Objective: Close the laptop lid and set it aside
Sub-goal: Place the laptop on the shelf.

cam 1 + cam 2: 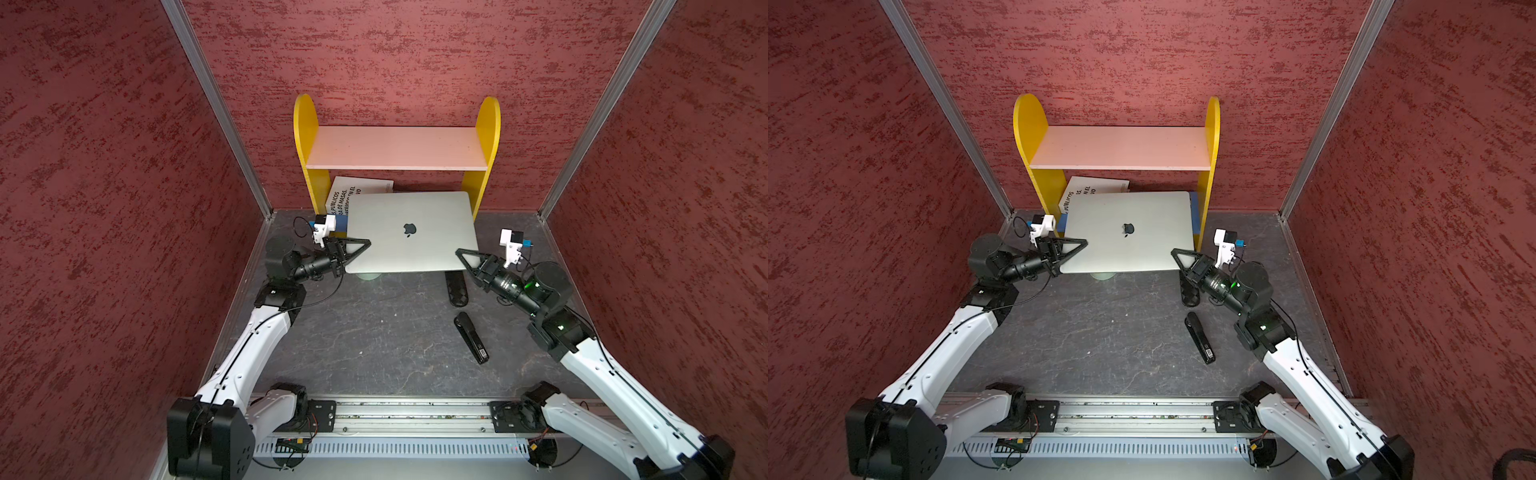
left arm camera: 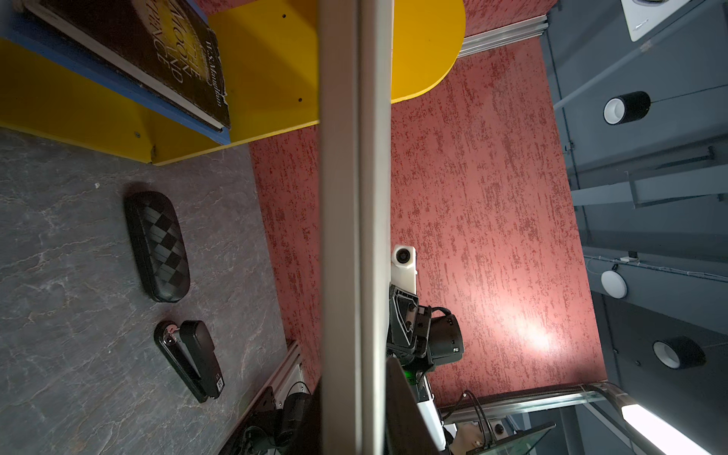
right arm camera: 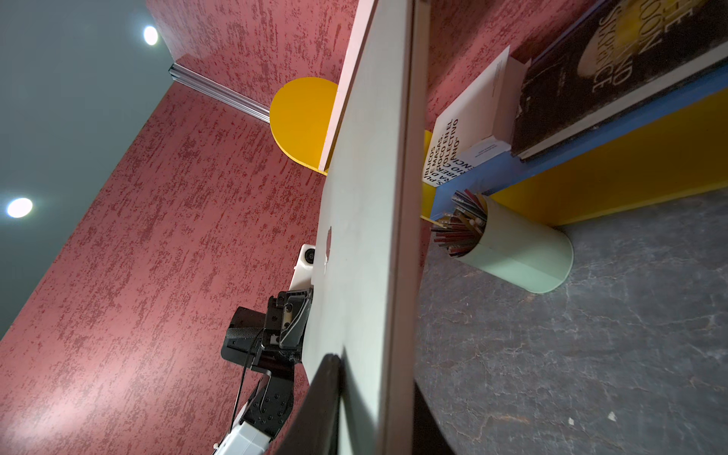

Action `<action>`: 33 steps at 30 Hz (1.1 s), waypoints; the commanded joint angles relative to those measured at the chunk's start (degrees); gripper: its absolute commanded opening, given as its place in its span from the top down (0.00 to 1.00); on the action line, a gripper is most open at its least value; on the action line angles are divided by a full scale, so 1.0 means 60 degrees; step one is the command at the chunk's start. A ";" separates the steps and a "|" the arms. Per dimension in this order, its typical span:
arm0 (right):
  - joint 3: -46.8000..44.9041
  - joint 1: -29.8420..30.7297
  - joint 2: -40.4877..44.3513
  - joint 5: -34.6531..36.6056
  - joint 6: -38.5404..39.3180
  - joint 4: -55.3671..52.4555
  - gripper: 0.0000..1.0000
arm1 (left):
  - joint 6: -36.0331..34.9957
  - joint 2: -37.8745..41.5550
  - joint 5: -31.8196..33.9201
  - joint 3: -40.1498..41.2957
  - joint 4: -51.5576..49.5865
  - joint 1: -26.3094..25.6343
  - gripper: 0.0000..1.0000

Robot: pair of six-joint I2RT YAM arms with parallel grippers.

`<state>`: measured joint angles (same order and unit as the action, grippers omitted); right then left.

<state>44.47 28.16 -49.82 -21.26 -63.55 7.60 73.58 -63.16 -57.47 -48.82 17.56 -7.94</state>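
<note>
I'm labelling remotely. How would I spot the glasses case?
Start at the yellow shelf by the back wall; look on the table before its right leg. The case is a black oval with a diamond weave, rounder than the slim stapler just nearer the robot.

silver laptop (image 1: 415, 253), yellow shelf (image 1: 305, 137)

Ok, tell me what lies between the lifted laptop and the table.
A green cup of pencils stands under the laptop, clearest in the right wrist view; both top views show only its base at the near edge.
</note>
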 commanded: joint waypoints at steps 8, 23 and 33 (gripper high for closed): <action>0.1077 0.0831 -0.0799 -0.3404 0.1497 0.0341 1.00 | -0.0543 -0.0638 0.1343 -0.1263 0.0504 -0.0383 1.00; 0.2899 0.0828 -0.2382 -0.3590 0.2212 -0.0453 1.00 | -0.0476 -0.2330 0.1147 -0.3364 0.0241 -0.0028 1.00; 0.4091 0.0528 -0.3678 -0.3947 0.2119 -0.0489 1.00 | -0.0309 -0.3508 0.1009 -0.4630 0.0098 0.0120 1.00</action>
<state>66.41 24.99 -69.01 -20.45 -59.59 5.69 74.15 -82.67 -63.22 -73.14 15.88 -3.09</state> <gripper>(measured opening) 0.250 0.191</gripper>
